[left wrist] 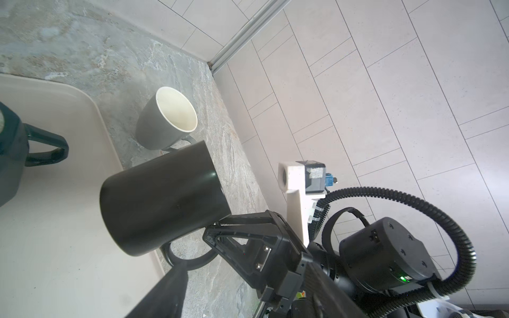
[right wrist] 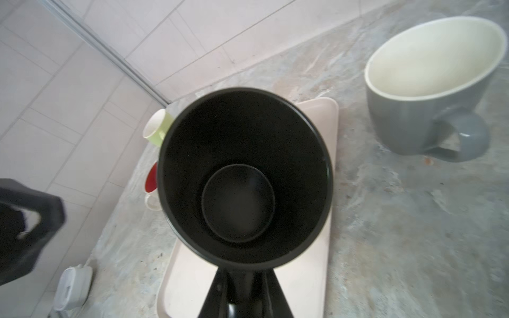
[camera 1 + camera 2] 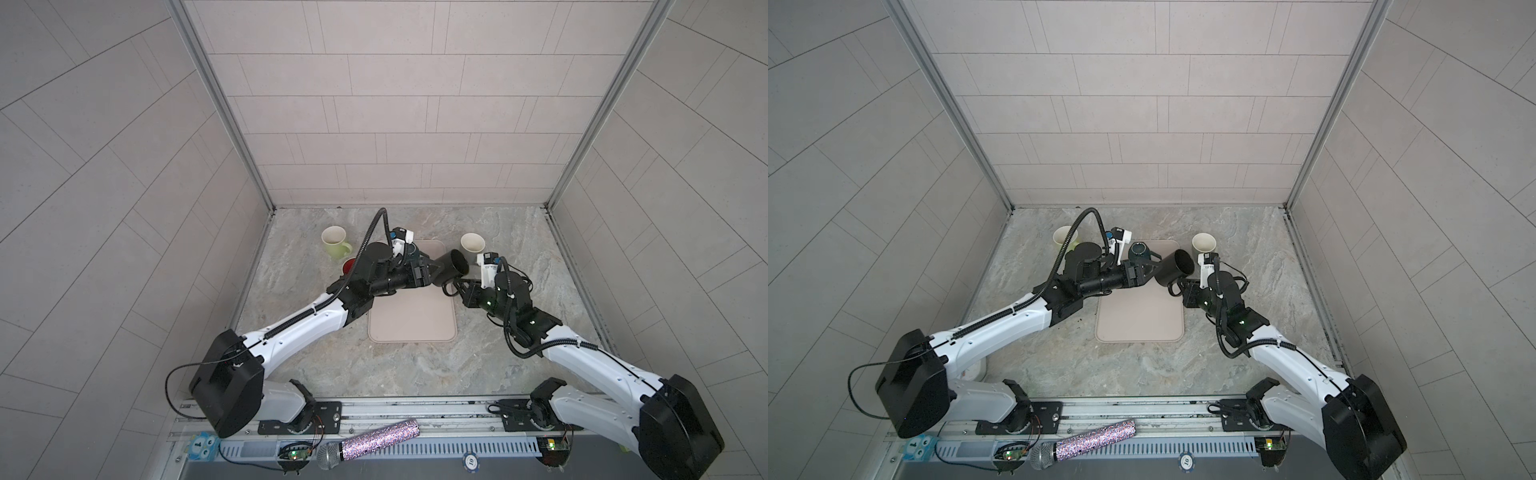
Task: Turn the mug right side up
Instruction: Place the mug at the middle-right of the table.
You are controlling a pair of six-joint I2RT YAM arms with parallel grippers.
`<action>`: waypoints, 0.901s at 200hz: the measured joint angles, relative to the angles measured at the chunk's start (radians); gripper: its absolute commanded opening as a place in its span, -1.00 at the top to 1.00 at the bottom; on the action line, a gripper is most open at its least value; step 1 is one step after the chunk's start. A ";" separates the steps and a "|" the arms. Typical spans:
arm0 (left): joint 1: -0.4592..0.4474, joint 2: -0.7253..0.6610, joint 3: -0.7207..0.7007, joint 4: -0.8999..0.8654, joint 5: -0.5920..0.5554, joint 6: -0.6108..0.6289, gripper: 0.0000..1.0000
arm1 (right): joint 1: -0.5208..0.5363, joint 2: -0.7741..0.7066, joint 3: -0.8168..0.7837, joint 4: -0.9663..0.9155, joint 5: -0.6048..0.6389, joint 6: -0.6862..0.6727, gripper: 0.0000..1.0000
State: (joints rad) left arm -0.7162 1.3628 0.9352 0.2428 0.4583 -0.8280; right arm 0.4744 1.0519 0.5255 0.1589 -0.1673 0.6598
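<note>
The black mug (image 3: pixel 451 268) (image 3: pixel 1177 268) hangs tilted above the right edge of the beige tray (image 3: pixel 411 324). Its mouth points up and to the right, and its inside fills the right wrist view (image 2: pixel 242 179). My right gripper (image 3: pixel 451 289) (image 3: pixel 1177 286) (image 2: pixel 242 291) is shut on the mug's handle (image 1: pixel 190 257). My left gripper (image 3: pixel 432 272) (image 3: pixel 1152 270) stands open just left of the mug's base, holding nothing. One of its fingers (image 1: pixel 168 289) shows dark and blurred below the mug (image 1: pixel 162 201).
A dark teal mug (image 3: pixel 1139 251) (image 1: pixel 8 154) stands upside down at the tray's far end. A grey mug (image 3: pixel 472 245) (image 2: pixel 432 88) sits upright just right of the tray. A green mug (image 3: pixel 334 243) and a red one (image 3: pixel 348 266) are at the far left.
</note>
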 measured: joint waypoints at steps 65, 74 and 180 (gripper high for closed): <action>0.000 -0.002 -0.012 -0.011 -0.013 0.017 -0.46 | -0.030 0.048 -0.007 -0.133 0.211 -0.078 1.00; 0.000 -0.002 -0.014 -0.011 -0.014 0.017 -0.46 | -0.032 0.048 -0.008 -0.142 0.237 -0.090 1.00; 0.003 -0.011 -0.035 -0.017 -0.041 0.025 -0.46 | -0.097 0.091 -0.008 -0.178 0.417 -0.185 1.00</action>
State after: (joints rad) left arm -0.7136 1.3514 0.9005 0.2256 0.4175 -0.8028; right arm 0.3779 1.1431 0.5179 -0.0193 0.2497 0.4747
